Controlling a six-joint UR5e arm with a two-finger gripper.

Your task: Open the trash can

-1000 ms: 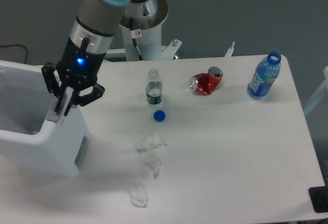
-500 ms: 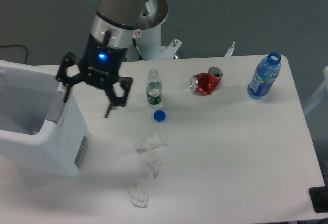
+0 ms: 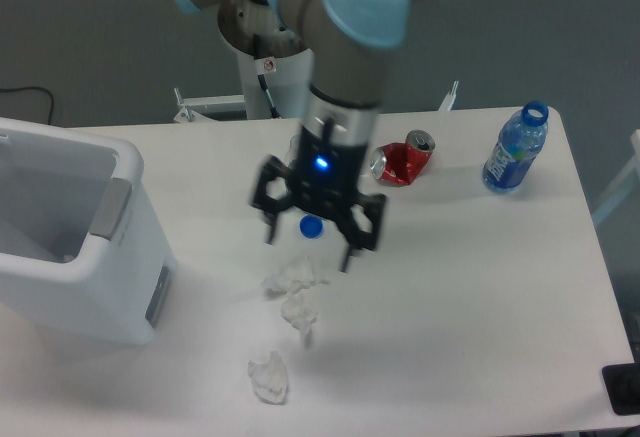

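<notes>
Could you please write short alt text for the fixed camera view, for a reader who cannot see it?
A robot arm's open two-finger gripper hangs over the middle of a white table, above crumpled clear plastic scraps. At left stands a large white boxy plastic trash can, its inside showing. Farther back are a crushed red can and an uncapped blue plastic bottle.

White tabletop (image 3: 470, 287), rounded right corners, even diffuse light, soft shadows. Dark grey floor (image 3: 90, 37) behind. Black cable (image 3: 25, 90) on floor at far left.
</notes>
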